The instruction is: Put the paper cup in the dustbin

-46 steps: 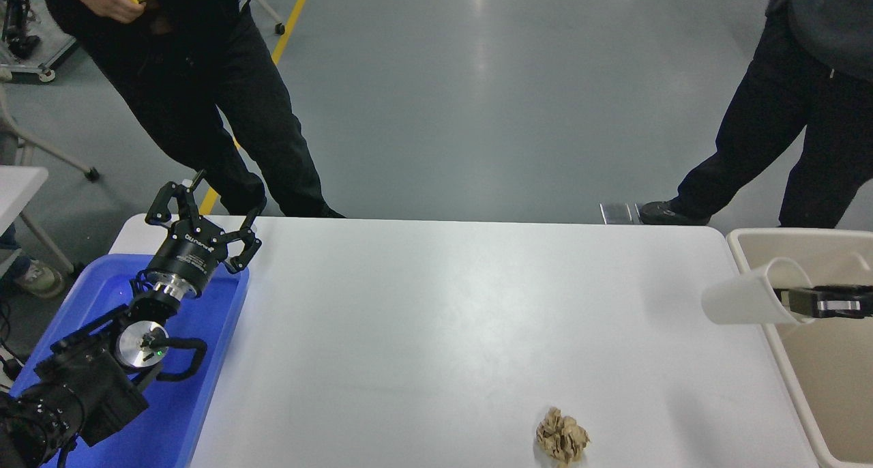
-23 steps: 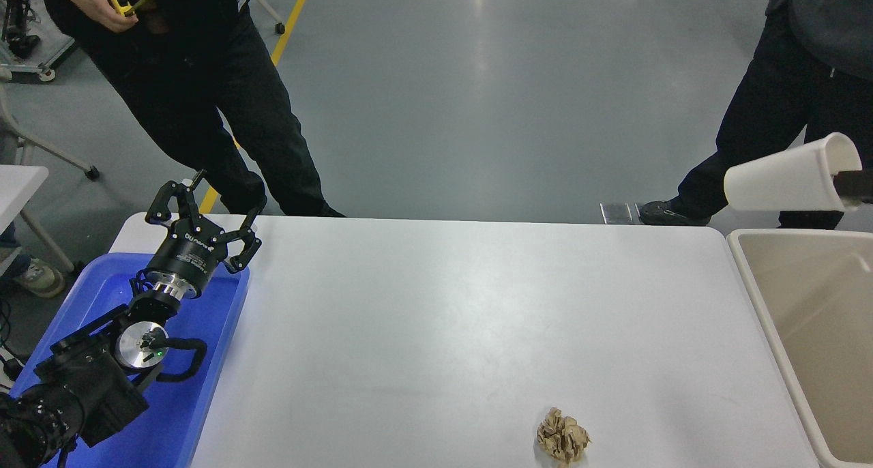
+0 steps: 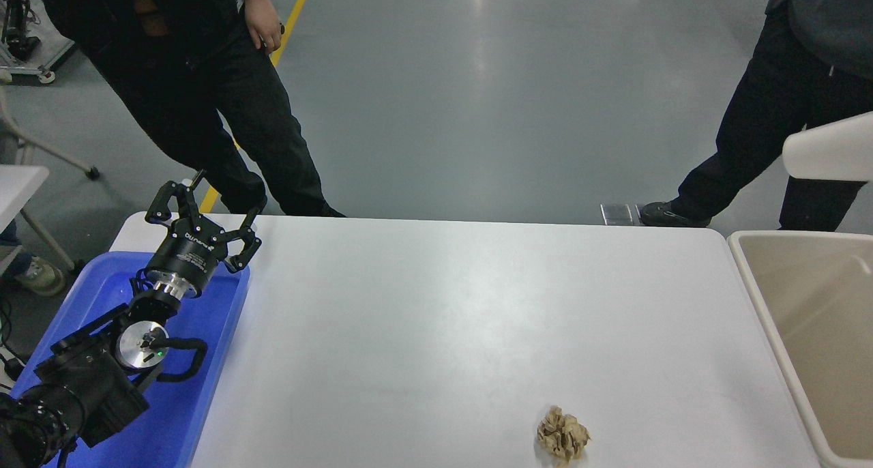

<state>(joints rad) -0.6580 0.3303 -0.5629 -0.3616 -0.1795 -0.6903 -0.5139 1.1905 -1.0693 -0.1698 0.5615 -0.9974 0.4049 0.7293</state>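
Note:
The white paper cup (image 3: 829,149) hangs on its side in mid-air at the right edge, above and beyond the far end of the beige dustbin (image 3: 769,318). Its rim end is cut off by the picture edge. What holds it is out of view, and so is my right gripper. The dustbin stands at the table's right end, and the part of its inside that shows holds nothing. My left gripper (image 3: 204,215) is parked open and empty over the far end of the blue tray (image 3: 211,359) at the lower left.
A crumpled brown paper ball (image 3: 562,435) lies on the white table (image 3: 464,318) near its front edge. One person (image 3: 198,79) stands at the far left side, another person (image 3: 784,99) at the far right, close behind the cup.
The cup has risen from the dustbin's left rim and moved right, now partly out of the picture. The right gripper has left the view. The person at the left lowered a hand.

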